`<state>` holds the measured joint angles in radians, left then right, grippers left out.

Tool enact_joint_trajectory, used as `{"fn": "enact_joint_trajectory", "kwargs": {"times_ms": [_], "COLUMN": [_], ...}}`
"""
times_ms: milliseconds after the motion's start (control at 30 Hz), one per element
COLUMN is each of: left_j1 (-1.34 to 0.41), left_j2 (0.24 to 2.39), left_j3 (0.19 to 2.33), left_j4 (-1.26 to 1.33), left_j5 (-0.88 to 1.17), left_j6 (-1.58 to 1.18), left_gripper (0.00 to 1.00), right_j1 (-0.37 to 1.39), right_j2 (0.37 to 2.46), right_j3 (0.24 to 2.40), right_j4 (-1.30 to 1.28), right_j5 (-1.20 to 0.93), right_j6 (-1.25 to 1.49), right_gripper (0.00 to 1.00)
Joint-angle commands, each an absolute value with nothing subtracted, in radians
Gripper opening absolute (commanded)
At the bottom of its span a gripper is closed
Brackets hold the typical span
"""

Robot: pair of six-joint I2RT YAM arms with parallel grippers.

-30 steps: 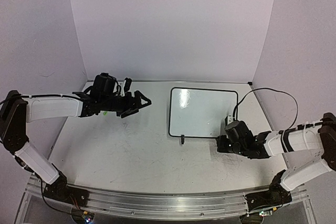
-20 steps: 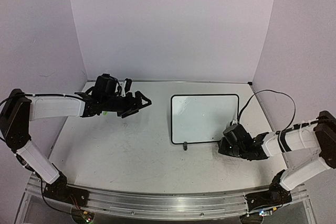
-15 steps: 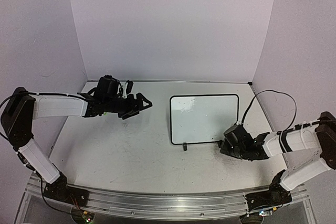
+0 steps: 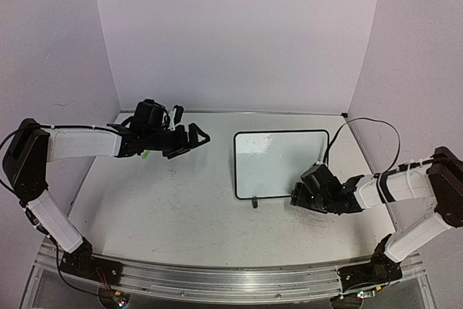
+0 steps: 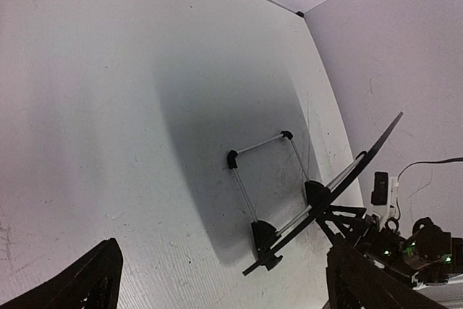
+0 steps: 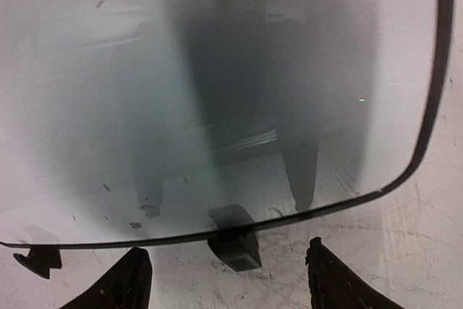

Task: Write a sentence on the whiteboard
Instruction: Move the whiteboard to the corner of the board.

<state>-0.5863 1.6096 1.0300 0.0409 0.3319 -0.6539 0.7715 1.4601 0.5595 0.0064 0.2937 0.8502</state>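
Whiteboard (image 4: pixel 278 161) sits on the tabletop (image 4: pixel 181 208), right of centre, white face up. Right end effector (image 4: pixel 296 197) is low at the board's near right corner, fingers spread and gripping nothing, with a black foot (image 6: pixel 235 240) just ahead of the gap. Left end effector (image 4: pixel 197 137) hovers well to the left, also spread, holding nothing.

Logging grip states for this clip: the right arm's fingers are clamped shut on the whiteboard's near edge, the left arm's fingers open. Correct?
No: the right wrist view shows the right gripper with fingers wide apart beside the near edge of the whiteboard, clamping nothing. The left gripper has its fingers open, as said.
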Motion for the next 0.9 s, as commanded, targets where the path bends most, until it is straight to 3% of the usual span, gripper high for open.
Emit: {"fn": "enact_joint_trajectory", "kwargs": {"times_ms": [0,467,700,867], "left_j1": [-0.502,-0.205,-0.161,-0.160], "left_j2": [1.594,1.551,1.514,1.500], "left_j3": [1.090,1.119,1.105,1.101], "left_j4": [-0.013,-0.265,-0.267,-0.266], "left_j5": [0.307,0.164,0.171,0.180], "left_j6": [-0.607,-0.438,-0.438,-0.440], "left_gripper": [0.99,0.95,0.93,0.92], "right_j1": [0.772,0.754,0.789,0.788], "right_j2": [1.556,1.600,1.506,1.527], "right_j3": [0.625,0.668,0.640,0.626], "right_j4": [-0.060,-0.190,-0.159,-0.167], "right_j5": [0.390,0.438,0.332,0.299], "right_j6": [0.921,1.061,0.948,0.991], "right_gripper": [0.78,0.73,0.74,0.69]}}
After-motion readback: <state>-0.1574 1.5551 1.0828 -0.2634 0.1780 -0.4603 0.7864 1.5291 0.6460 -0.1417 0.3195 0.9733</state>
